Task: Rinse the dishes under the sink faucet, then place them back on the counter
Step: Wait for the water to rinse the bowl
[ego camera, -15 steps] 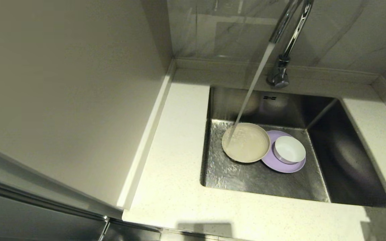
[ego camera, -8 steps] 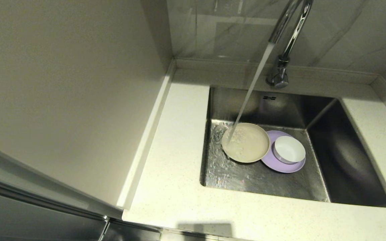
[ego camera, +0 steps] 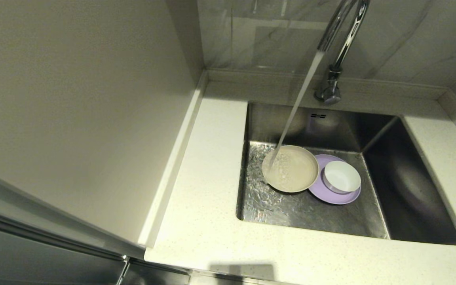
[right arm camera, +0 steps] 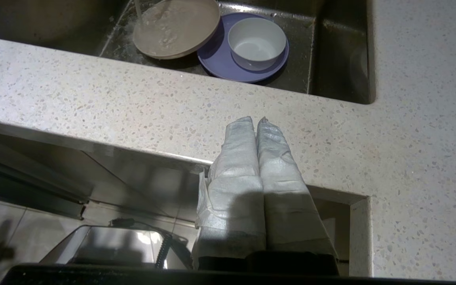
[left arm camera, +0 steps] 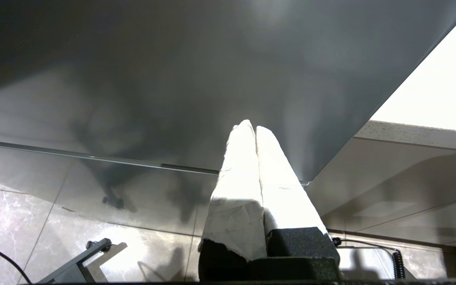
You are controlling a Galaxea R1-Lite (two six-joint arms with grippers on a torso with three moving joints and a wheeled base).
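faucet top cut off | beige plate overlaps lavender plate | left gripper, right gripper jaws closed, empty

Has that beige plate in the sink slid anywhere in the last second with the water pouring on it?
No. The beige plate still overlaps the purple plate the same way and sits just as far from the sink's overflow slots; only the water on it ripples.
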